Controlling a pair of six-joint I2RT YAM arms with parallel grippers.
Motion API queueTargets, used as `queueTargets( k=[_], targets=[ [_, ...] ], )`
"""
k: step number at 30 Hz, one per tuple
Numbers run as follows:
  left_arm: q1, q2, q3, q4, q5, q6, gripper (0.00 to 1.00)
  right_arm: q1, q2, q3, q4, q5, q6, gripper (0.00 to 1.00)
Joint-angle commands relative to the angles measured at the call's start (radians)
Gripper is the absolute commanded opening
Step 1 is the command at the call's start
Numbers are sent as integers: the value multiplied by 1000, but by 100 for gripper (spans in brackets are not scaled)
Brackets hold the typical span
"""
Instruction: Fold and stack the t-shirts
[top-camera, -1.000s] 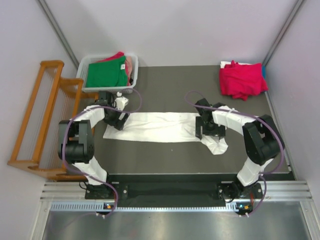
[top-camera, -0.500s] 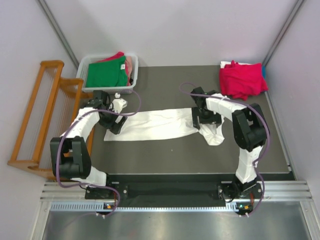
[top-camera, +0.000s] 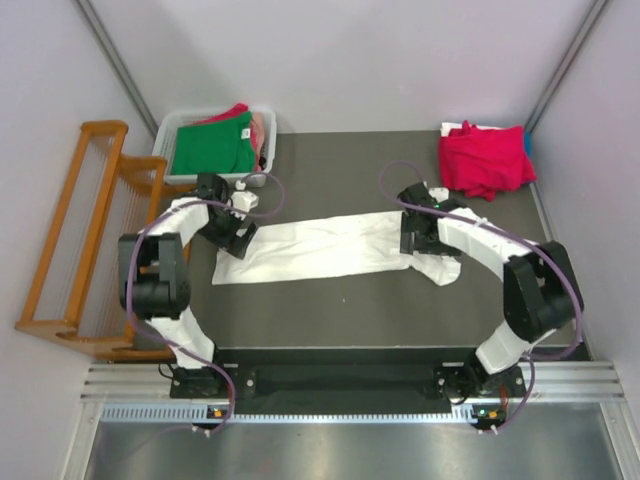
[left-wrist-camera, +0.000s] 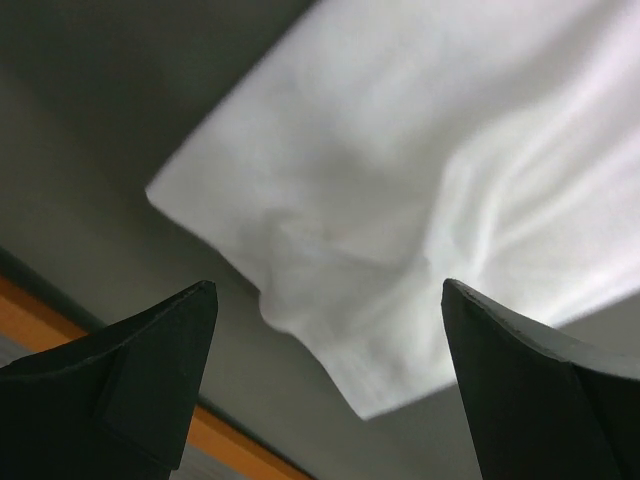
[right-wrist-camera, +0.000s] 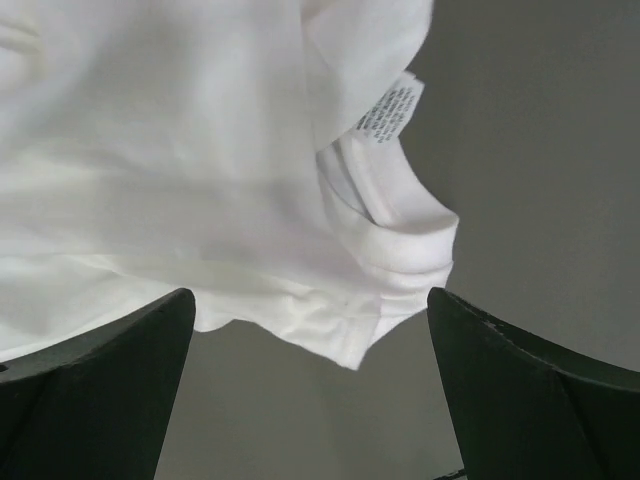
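Cloth of the white shirt (top-camera: 330, 247) lies in a long strip across the counter (top-camera: 330, 180). Left gripper (top-camera: 232, 245) and right gripper (top-camera: 410, 243) hover over its ends, jaws spread wide, holding nothing.

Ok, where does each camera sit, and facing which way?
Top external: above and behind the arms, looking down on the dark table; both arms show.
Left wrist: on the left arm, looking past the open left tool at a corner of the white cloth t-shirt.
Right wrist: on the right arm, past the open right tool at its collar end.
Shared: all see the t-shirt.
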Motion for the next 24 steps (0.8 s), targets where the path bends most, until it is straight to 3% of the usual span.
queueTargets(
  k=[1, 5, 11, 15, 24],
  targets=[
    [6, 129, 124, 87, 13, -22, 98, 17, -142, 32, -18, 38, 31, 100],
    [6, 217, 210, 89, 13, -24, 98, 27, -171, 50, -44, 4, 39, 100],
    [6, 250, 215, 101, -3, -8, 98, 34, -188, 50, -48, -6, 68, 100],
    [6, 226, 197, 92, 6, -2, 98, 47, -139, 18, 2, -66, 120, 100],
    [3, 111, 129, 38, 6, 50, 98, 80, 46, -27, 107, -37, 163, 99]
  ],
)
